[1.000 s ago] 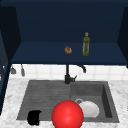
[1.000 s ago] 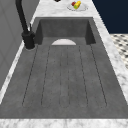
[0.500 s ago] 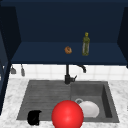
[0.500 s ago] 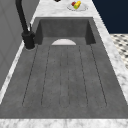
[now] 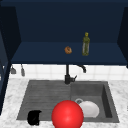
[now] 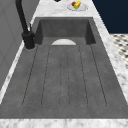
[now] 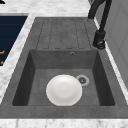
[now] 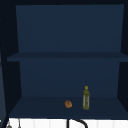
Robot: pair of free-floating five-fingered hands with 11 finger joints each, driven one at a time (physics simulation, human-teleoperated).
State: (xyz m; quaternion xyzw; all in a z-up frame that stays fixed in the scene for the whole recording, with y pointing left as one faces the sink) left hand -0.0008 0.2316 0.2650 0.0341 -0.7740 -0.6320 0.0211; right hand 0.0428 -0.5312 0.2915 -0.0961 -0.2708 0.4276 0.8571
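At the front edge of the sink [image 5: 25, 105], on its left side, you see the left hand [image 5: 34, 117] as a dark shape. It sits in front of the ribbed draining board [image 5: 47, 95]. From this picture you cannot tell if its fingers are straight or curled.

Just beside it, to the right, there is a red ball [image 5: 67, 115]. The ball is in front of the sink's front rim, close to the camera, and it covers a part of the white plate [image 5: 89, 109] behind it. The hand and the ball are near, but they look apart.

The white plate lies flat on the bottom of the basin [image 7: 100, 82], and the round drain [image 7: 82, 80] is just beside it, at the faucet side. The black faucet [image 5: 68, 75] stands behind the sink, between the draining board and the basin.

Above the sink you see an open dark blue cabinet [image 8: 67, 75]. On its lower shelf a green bottle [image 8: 86, 98] stands upright, and a small orange thing [image 8: 68, 104] lies near it, on its left side.
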